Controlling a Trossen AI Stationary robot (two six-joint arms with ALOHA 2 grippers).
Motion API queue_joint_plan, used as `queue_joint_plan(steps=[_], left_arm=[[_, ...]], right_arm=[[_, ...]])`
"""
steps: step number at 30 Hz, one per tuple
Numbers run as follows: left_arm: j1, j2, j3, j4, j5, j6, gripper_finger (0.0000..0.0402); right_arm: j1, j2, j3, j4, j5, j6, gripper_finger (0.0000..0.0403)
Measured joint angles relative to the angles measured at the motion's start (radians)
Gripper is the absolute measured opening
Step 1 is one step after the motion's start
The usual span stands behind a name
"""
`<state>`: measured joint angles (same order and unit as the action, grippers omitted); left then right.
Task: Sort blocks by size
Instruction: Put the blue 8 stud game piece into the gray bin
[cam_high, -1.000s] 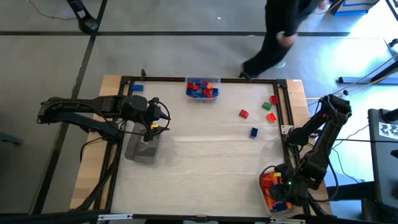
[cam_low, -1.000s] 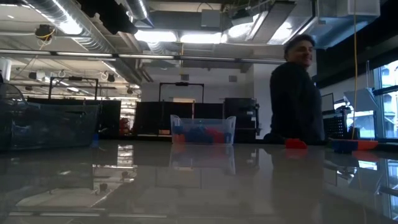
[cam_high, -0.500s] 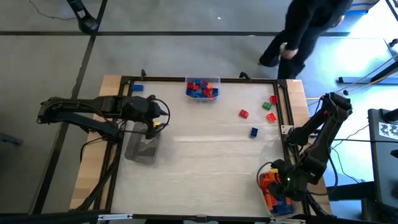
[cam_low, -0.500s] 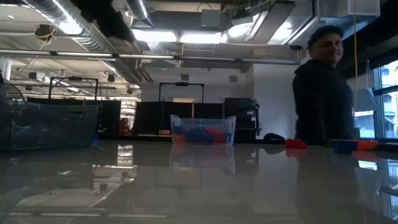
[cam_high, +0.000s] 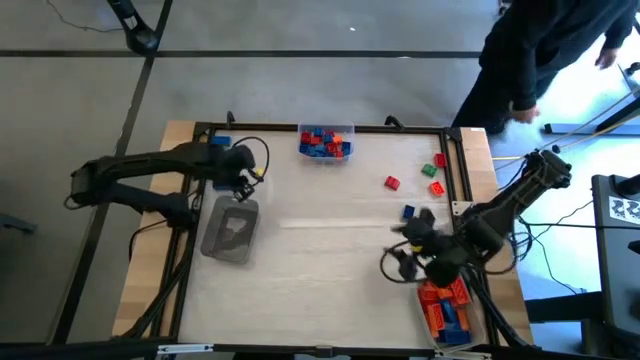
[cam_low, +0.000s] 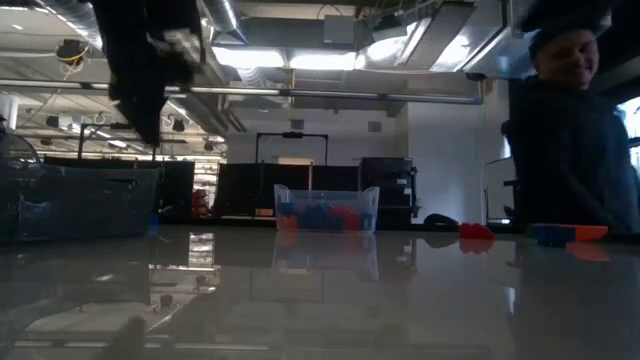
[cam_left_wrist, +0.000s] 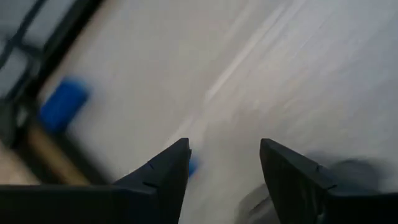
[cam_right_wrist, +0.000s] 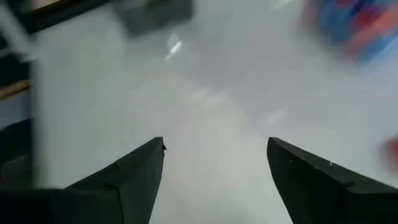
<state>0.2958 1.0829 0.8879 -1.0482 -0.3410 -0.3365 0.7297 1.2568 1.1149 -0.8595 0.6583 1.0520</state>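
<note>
Pale and glossy, the desk (cam_high: 320, 250) carries my blocks in three places: a clear tray (cam_high: 326, 141) at the far edge holds red and blue ones, a second tray (cam_high: 446, 306) at the near right corner holds orange, red and blue ones, and loose blocks (cam_high: 391, 182) in red, green and blue lie scattered between, toward the right. One blue block (cam_high: 220, 142) rests just inside the black frame at far left. An empty-looking clear tray (cam_high: 230, 230) sits at left. My left gripper (cam_high: 243, 178) hangs just beyond it, fingers spread with nothing between. My right gripper (cam_high: 398, 262) hovers beside the orange pile, fingers spread and empty too. Beyond the desk, a person (cam_low: 565, 130) in dark clothes stands under ceiling ducts and lights.
</note>
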Motion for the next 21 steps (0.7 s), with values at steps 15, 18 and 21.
queue_joint_plan(steps=[15, 18, 21], left_arm=[[0.313, 0.3, 0.0, -0.119, 0.032, 0.188, 0.0177], [0.338, 0.327, -0.012, -0.098, 0.035, 0.188, 0.0177], [0.359, 0.354, -0.031, -0.085, 0.035, 0.192, 0.0177]], right_arm=[[-0.237, 0.074, -0.063, 0.002, 0.155, -0.274, 0.0282], [-0.233, 0.092, -0.064, 0.006, 0.153, -0.274, 0.0282], [-0.233, 0.11, -0.064, 0.017, 0.161, -0.276, 0.0282]])
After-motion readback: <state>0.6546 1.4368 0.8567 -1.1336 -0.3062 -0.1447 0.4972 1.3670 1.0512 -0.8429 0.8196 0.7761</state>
